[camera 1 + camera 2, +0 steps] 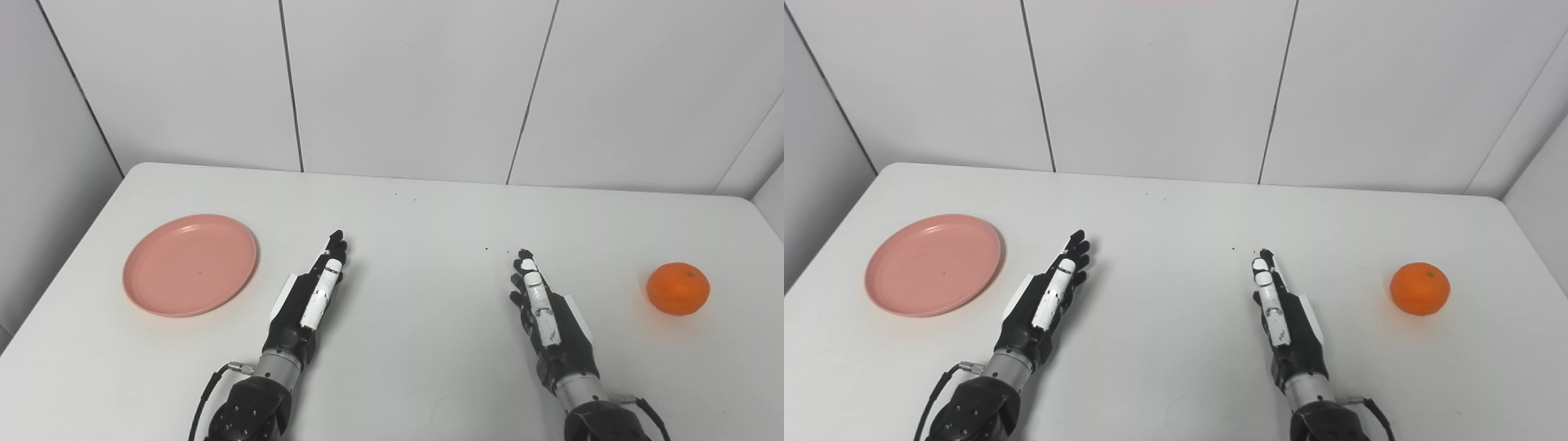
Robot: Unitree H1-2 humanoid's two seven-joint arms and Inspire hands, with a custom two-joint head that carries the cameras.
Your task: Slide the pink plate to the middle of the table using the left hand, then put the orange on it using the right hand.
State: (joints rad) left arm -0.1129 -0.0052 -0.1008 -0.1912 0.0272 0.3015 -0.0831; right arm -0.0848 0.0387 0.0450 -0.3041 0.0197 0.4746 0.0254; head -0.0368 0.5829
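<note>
While both rest empty on the worktop (429, 220) | left robot hand (309, 300) fingers extended | right robot hand (545, 309) likewise | plate (190, 264) far left | orange (678, 288) far right | no writing legible

Each robot hand (309, 306) black, white-plated, silver-wristed, black-cabled

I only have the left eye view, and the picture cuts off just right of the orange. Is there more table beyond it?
Observer: Yes. The right eye view shows a wider strip of bare table to the right of the orange, reaching the picture's border.
Operator: Does the table's right edge show there?
Observer: Only farther back. A longer stretch of that right edge is visible, running forward from the far corner along the side wall and leaving the picture about level with the orange.
</note>
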